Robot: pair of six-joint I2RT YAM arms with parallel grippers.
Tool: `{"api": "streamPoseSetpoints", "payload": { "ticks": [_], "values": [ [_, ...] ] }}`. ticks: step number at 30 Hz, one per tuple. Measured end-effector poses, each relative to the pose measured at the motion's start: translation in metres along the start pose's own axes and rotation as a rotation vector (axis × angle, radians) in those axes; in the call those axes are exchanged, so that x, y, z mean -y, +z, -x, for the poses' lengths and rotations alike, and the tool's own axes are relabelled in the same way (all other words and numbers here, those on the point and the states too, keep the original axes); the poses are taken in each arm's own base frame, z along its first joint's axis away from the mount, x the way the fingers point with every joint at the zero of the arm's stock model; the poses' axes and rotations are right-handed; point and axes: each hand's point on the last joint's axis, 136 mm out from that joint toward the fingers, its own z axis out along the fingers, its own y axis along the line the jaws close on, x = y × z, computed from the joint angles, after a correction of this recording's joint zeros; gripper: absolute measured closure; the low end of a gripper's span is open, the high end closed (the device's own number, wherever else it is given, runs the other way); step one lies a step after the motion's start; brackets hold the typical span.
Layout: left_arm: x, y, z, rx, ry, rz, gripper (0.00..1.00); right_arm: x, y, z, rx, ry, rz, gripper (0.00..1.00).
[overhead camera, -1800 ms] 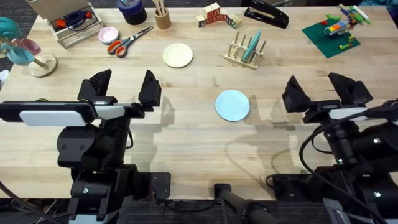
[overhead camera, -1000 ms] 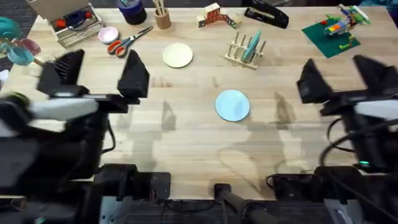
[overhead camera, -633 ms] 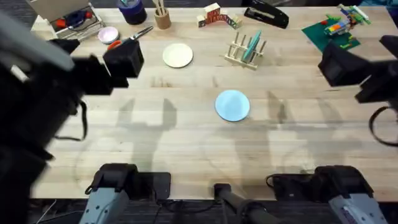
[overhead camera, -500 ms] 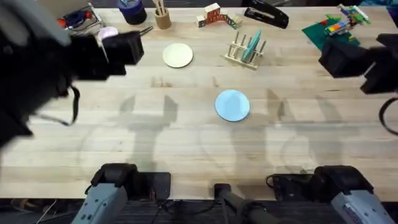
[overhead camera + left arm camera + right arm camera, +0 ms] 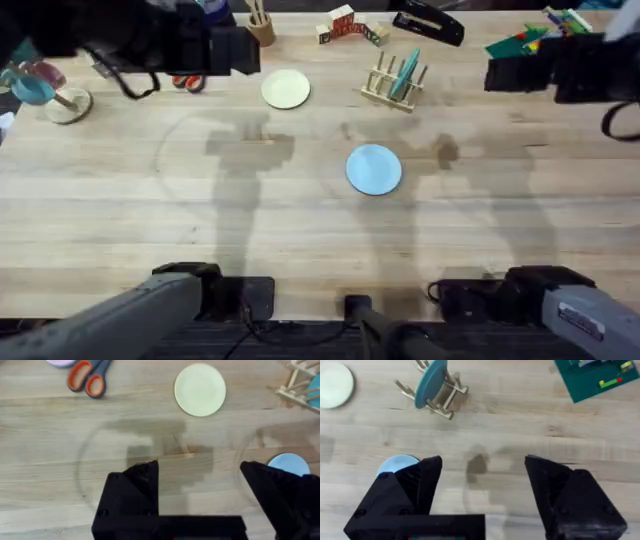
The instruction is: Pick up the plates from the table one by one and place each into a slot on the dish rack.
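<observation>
The large light wooden butcher-block table [image 5: 300,230] spans the overhead view. The left arm's black two-finger gripper [image 5: 200,492] hangs high over the table's far left part, its fingers spread wide and released, grasping nothing. The right arm's black two-finger gripper [image 5: 480,490] hangs over the far right part, fingers likewise parted and empty. The small light wooden dish rack with upright dowel pegs [image 5: 393,82] stands at the far middle, with a teal plate [image 5: 431,382] upright in one slot. A flat round light blue plate [image 5: 374,169] lies flat near the table's centre, in front of the rack. A flat round cream plate [image 5: 286,88] lies flat to the left of the rack, well apart from the blue one. Orange-handled scissors [image 5: 87,377] lie left of the cream plate
</observation>
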Motion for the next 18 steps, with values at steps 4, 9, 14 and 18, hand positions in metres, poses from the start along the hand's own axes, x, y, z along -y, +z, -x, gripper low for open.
{"api": "streamPoseSetpoints", "payload": {
  "ticks": [4,9,14,18],
  "values": [
    [-0.001,0.021,-0.005,-0.070,-0.009,-0.005,0.008,0.000,0.013,0.002,-0.054,0.002,0.000,0.006],
    [-0.001,0.026,-0.005,-0.079,-0.010,-0.014,0.007,0.001,0.015,0.003,-0.061,0.002,0.000,0.006],
    [0.000,0.026,-0.003,-0.073,-0.010,-0.018,0.008,0.001,0.015,0.003,-0.062,0.002,0.000,0.006],
    [0.002,0.026,0.003,-0.047,-0.013,-0.028,0.523,0.001,0.015,0.003,-0.062,0.002,0.000,0.006]
  ]
}}
